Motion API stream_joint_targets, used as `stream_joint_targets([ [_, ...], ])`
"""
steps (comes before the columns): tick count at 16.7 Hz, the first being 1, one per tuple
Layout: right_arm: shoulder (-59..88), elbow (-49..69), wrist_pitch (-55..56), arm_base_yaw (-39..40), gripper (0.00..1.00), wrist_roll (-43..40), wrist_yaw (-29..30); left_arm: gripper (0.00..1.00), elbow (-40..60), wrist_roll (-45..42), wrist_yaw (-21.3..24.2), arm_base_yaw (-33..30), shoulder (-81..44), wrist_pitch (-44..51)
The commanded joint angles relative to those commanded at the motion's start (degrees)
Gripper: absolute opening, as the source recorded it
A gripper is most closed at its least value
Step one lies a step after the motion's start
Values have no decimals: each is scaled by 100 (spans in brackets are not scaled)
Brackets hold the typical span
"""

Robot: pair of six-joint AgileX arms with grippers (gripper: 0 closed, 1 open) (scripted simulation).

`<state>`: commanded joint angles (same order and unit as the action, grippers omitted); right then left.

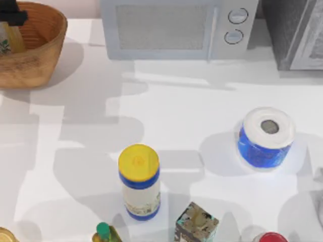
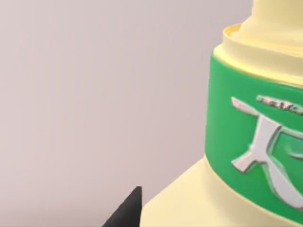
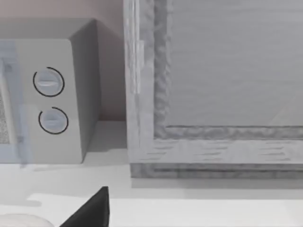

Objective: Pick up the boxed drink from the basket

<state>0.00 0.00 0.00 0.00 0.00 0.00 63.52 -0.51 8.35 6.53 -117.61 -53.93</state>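
The boxed drink [image 1: 10,41], a cream carton with a green band, stands upright inside the tan wicker basket [image 1: 43,48] at the table's far left corner. My left gripper [image 1: 13,17] is right over the carton's top and is shut on it. In the left wrist view the boxed drink [image 2: 246,142] looms very close, with one dark fingertip [image 2: 130,209] against its edge and a plain wall behind. My right arm [image 1: 319,201] stays parked at the table's right edge.
A grey microwave [image 1: 176,27] stands at the back, with a grey cabinet [image 1: 298,33] to its right. Nearer the front are a yellow-lidded canister [image 1: 140,179], a blue-and-white paper roll, a patterned box [image 1: 196,223] and a green-capped bottle [image 1: 105,233].
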Motion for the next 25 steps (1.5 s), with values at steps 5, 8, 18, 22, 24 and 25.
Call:
stream_joint_targets([
  [5,0,0,0,0,100,0,0,0,589,-30,-12,-6,723,1226],
  [8,0,0,0,0,100,0,0,0,886,-34,-20,-8,1096,1891],
  [18,0,0,0,0,100,0,0,0,1001,-36,-31,-6,1355,2335],
  [22,0,0,0,0,100,0,0,0,394,-6,-93,-58,2110,2611],
  [24,0,0,0,0,100,0,0,0,-71,-2,-143,-101,2810,2799],
  [25,0,0,0,0,100,0,0,0,-339,-2,-172,-126,3207,2905],
])
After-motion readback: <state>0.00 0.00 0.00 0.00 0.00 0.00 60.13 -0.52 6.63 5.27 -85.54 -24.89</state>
